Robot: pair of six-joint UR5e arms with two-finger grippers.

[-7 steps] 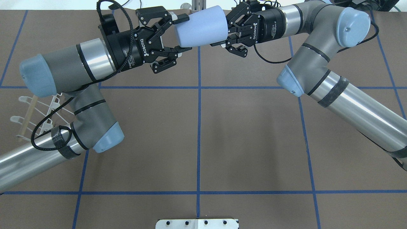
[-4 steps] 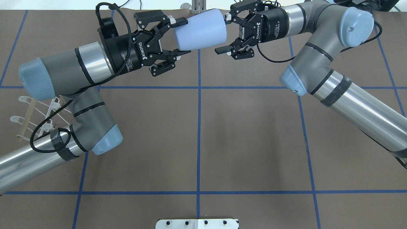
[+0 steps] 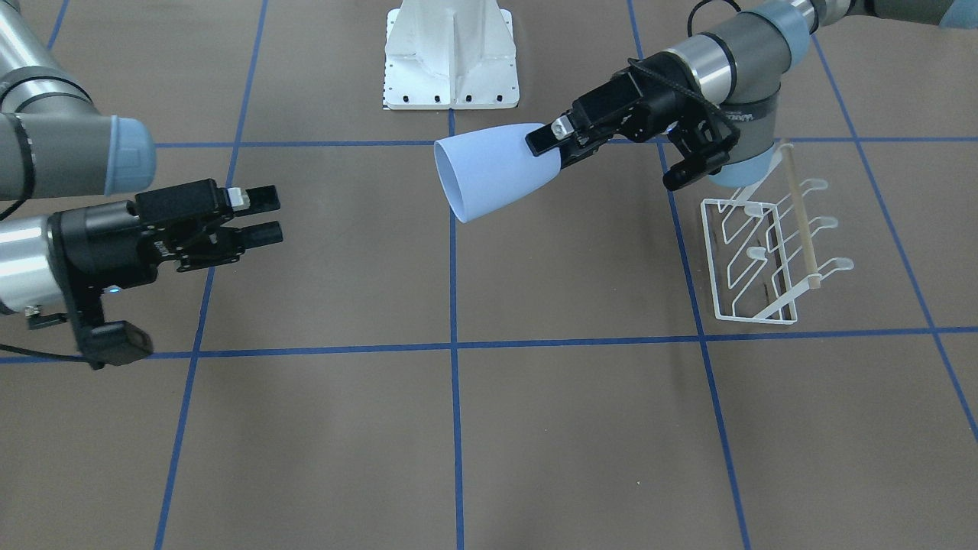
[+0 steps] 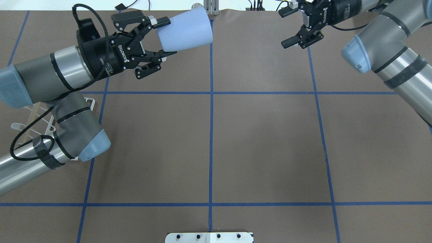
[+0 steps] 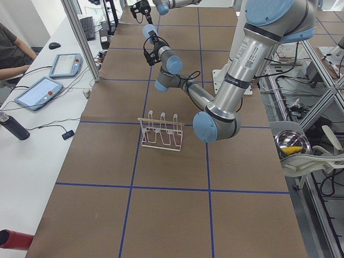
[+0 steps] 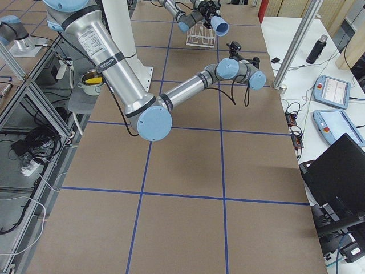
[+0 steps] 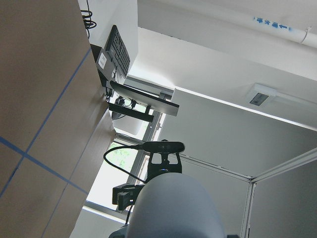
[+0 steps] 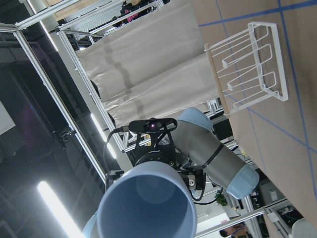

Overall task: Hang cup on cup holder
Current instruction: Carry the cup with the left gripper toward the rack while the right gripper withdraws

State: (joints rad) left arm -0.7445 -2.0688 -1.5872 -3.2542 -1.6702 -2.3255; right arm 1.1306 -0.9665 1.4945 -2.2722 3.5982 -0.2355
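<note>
The pale blue cup is held in the air on its side, its narrow base in my left gripper, which is shut on it. In the front-facing view the cup points its rim away from the left gripper. The white wire cup holder with its wooden rod stands on the table under and beside my left arm. It is mostly hidden in the overhead view. My right gripper is open and empty at the far right, well apart from the cup, and also shows in the front-facing view.
The white robot pedestal stands at the table's near middle edge. The brown table carries blue tape lines. A side desk with tablets and a dark bottle runs along the far edge.
My right gripper has let go of the cup and drawn back to the right. My left gripper has kept hold of the cup's base and carried it to the left.
</note>
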